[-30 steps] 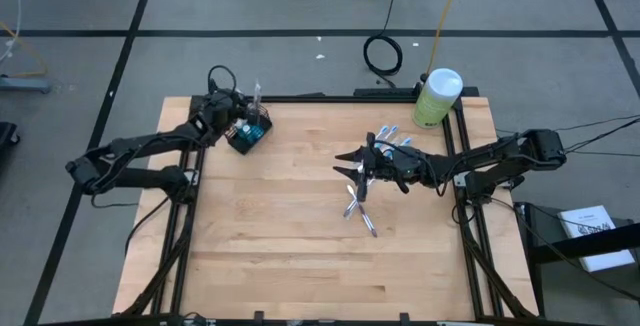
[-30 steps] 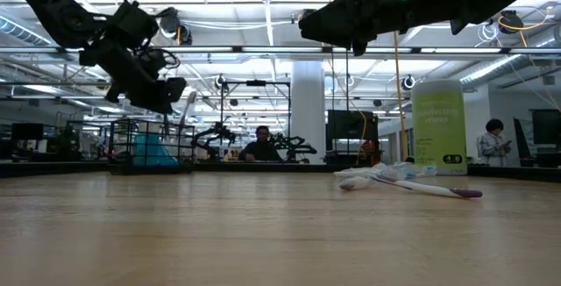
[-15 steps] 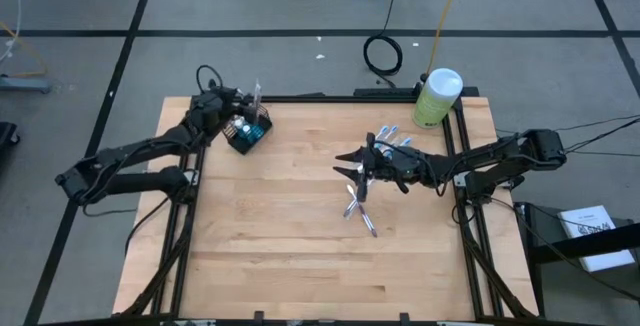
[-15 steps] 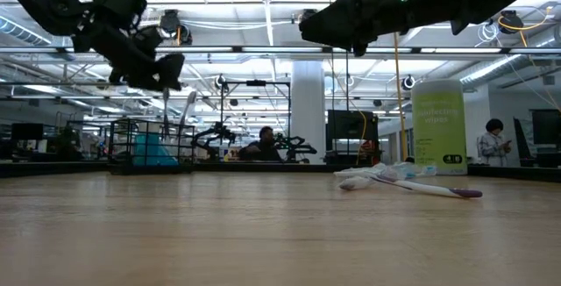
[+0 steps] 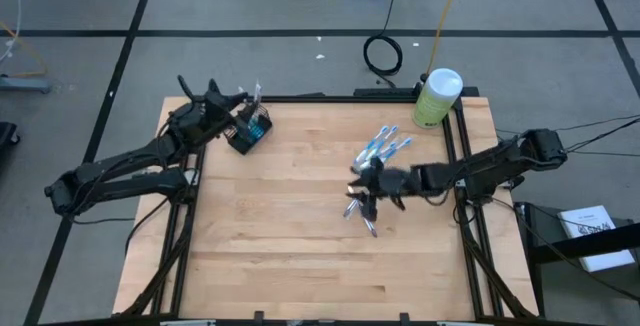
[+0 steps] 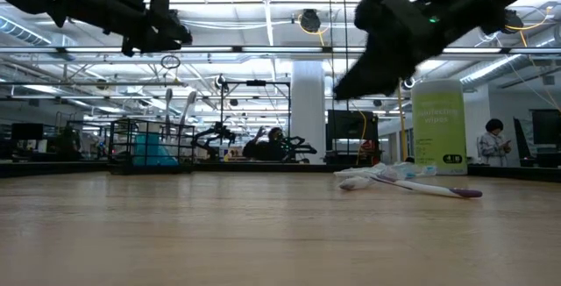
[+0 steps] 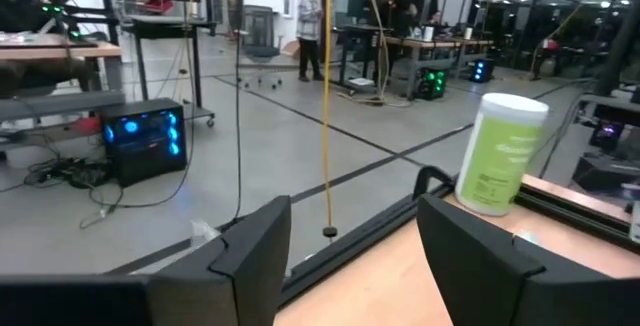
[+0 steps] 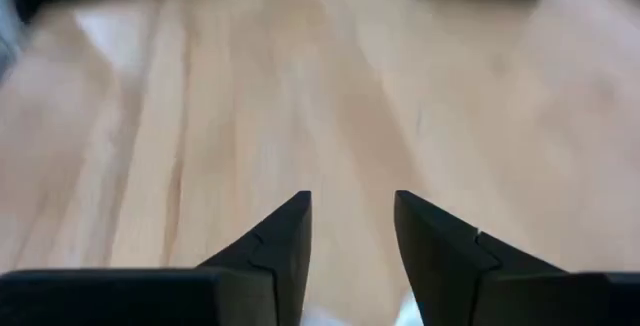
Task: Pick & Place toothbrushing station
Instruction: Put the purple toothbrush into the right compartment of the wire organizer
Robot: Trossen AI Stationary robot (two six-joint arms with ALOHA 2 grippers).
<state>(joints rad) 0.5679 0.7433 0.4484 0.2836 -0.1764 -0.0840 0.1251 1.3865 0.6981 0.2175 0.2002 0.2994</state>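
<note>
In the high view the left gripper (image 5: 222, 99) is held at the upper left of the frame, just beside the dark wire-mesh cup holder (image 5: 249, 131), which stands near the table's (image 5: 280, 256) back-left corner with toothbrushes upright in it. Its fingers (image 7: 250, 251) are seen spread apart with nothing between them. The right gripper (image 5: 362, 188) is lowered right of centre, directly over a loose cluster of toothbrushes (image 5: 383, 146) lying flat on the wood; some are seen in the low view at centre right (image 6: 412, 185). Its fingers (image 8: 285, 241) are parted and empty above the bare wood. A pale green canister (image 5: 437, 97) stands at the upper right
</note>
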